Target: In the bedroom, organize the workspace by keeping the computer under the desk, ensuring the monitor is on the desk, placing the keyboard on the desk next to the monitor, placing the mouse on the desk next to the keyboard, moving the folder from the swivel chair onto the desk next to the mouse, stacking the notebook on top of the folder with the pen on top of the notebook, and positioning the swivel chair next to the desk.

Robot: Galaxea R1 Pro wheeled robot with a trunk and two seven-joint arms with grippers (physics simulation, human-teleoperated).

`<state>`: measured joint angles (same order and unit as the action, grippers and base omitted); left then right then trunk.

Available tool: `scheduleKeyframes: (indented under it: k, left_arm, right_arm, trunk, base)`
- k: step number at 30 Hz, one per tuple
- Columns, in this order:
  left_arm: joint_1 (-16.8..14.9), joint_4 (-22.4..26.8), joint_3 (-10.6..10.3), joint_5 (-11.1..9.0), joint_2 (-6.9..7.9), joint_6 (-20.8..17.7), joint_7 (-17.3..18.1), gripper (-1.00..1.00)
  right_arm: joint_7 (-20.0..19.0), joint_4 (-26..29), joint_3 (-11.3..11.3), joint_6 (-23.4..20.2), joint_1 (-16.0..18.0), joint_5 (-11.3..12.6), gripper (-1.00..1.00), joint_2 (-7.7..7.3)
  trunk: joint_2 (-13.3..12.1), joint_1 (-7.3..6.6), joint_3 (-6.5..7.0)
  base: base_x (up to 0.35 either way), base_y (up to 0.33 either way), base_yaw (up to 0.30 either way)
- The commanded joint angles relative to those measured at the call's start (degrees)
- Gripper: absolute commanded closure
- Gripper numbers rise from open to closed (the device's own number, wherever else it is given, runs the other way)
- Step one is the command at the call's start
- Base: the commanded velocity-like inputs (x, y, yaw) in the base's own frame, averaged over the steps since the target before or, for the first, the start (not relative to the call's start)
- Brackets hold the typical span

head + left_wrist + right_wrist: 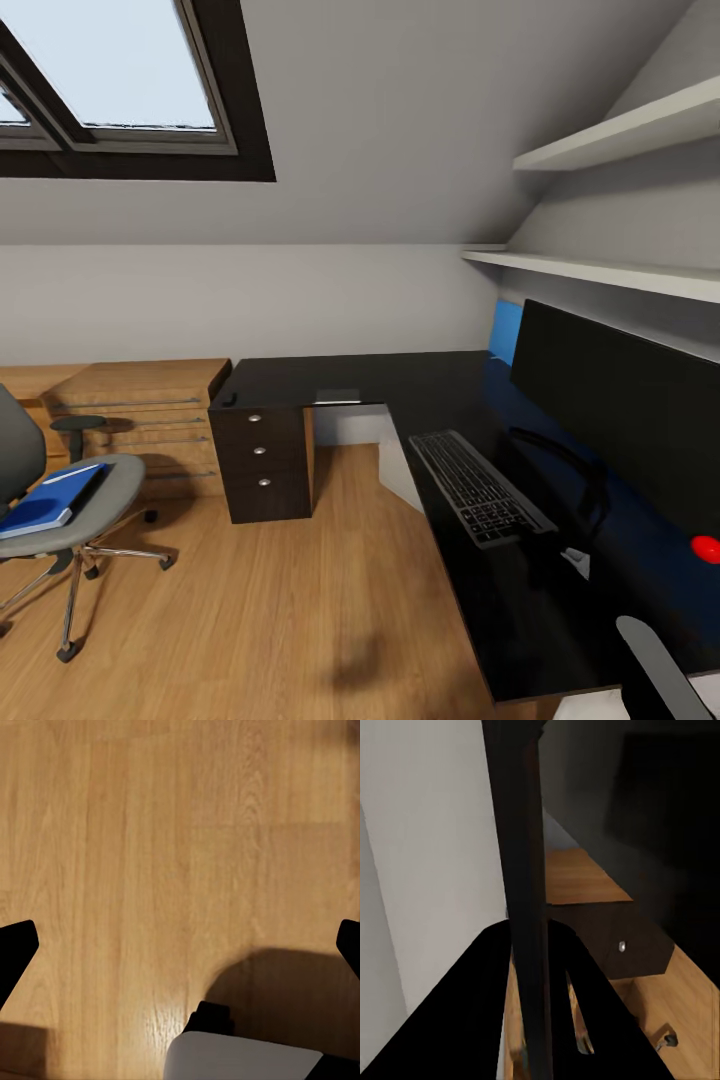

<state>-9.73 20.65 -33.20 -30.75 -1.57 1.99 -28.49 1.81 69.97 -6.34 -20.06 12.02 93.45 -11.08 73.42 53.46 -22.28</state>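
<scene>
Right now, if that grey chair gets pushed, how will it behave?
The swivel chair would probably roll easily: it stands on casters on smooth wood floor. It may also spin. The blue folder and pen lying loose on its seat could slide.

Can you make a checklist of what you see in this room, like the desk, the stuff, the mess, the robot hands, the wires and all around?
Surface: glossy black L-shaped desk, three silver-knobbed drawers.
Job's things: monitor upright on the desk; keyboard held in the right gripper over the desk in front of it; blue folder on the swivel chair seat, a dark notebook and a white pen on top of it.
Clutter: small red object on the desk by the monitor, cannot tell what.
Grippers: left gripper open over bare wooden floor; right holding the keyboard.
Cables: nothing seen.
Surroundings: skylight, white wall shelves, light wooden drawer chest.
</scene>
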Motion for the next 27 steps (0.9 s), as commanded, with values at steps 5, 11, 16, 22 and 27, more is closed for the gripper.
scheduleKeyframes:
  k: [5, 11, 16, 22, 27]
  left_arm:
    - [-0.05, 0.01, -0.54, -0.55, 0.05, 1.5, -0.34, -1.0]
    - [-0.08, 0.01, -0.55, -0.54, 0.06, 1.87, -0.34, -1.0]
    - [-0.05, 0.01, -0.55, -0.54, 0.04, 1.88, -0.34, -1.0]
    - [-0.07, 0.01, -0.55, -0.54, 0.04, 1.88, -0.34, -1.0]
    - [-0.08, 0.01, -0.47, -0.55, 0.08, 1.88, -0.34, -1.0]
  right_arm:
    - [0.11, -1.36, 0.06, 1.3, 0.09, -0.28, 1.0, 0.75]
    - [0.07, -2.37, 0.18, 3.52, 0.11, -11.93, 1.0, 4.4]
    - [0.11, -2.42, 0.22, 5.18, 0.11, -12.63, 1.0, 4.62]
    - [0.1, -2.55, 0.41, 7.86, 0.11, -12.64, 1.0, 5.12]
    - [0.18, -2.75, 0.37, 8.09, 0.11, -12.57, 1.0, 5.5]
  trunk:
    - [0.03, 0.0, -0.06]
    - [0.03, 0.0, -0.06]
    - [0.03, 0.0, -0.06]
    - [0.03, 0.0, -0.06]
    - [0.03, 0.0, -0.06]
  base:
    - [0.0, -0.156, 0.0]
    - [0.0, -0.018, 0.0]
    - [0.05, -0.046, 0.0]
    - [0.117, -0.106, 0.0]
    - [0.028, -0.013, 0.0]
